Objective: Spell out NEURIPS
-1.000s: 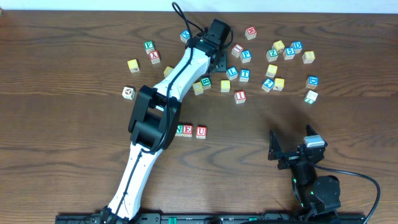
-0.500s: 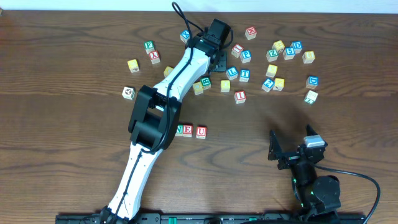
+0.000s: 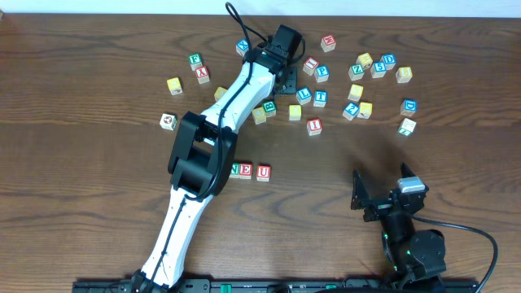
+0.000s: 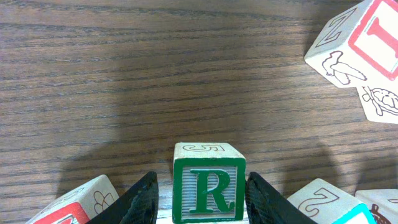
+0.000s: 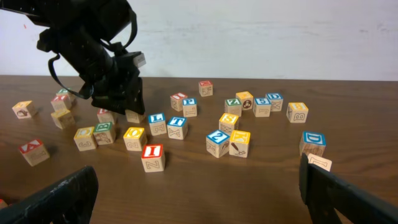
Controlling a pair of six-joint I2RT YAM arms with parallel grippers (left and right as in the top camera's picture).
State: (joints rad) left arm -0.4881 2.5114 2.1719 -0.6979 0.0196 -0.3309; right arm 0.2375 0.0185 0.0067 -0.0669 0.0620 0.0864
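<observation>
Left wrist view is showing the R cube (image 4: 209, 190) sitting on the counter (image 4: 186, 74) between the left claw's (image 4: 203, 180) fingers, which are flanking it closely; whether they are gripping it, I cannot tell. Overhead, the N-E-U row (image 3: 251, 171) is waiting, so R is being fetched: the next move is calling for a firm clamp, a lift, and placing it just right of U. The right claw (image 3: 384, 191) is resting spread wide, holding nothing.

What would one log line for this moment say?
left fingers astride R cube | grip unclear | right fingers open | N-E-U row laid

R cube (image 4: 208, 190) stands between fingers (image 4: 140, 198) of left hand (image 4: 200, 182)
</observation>
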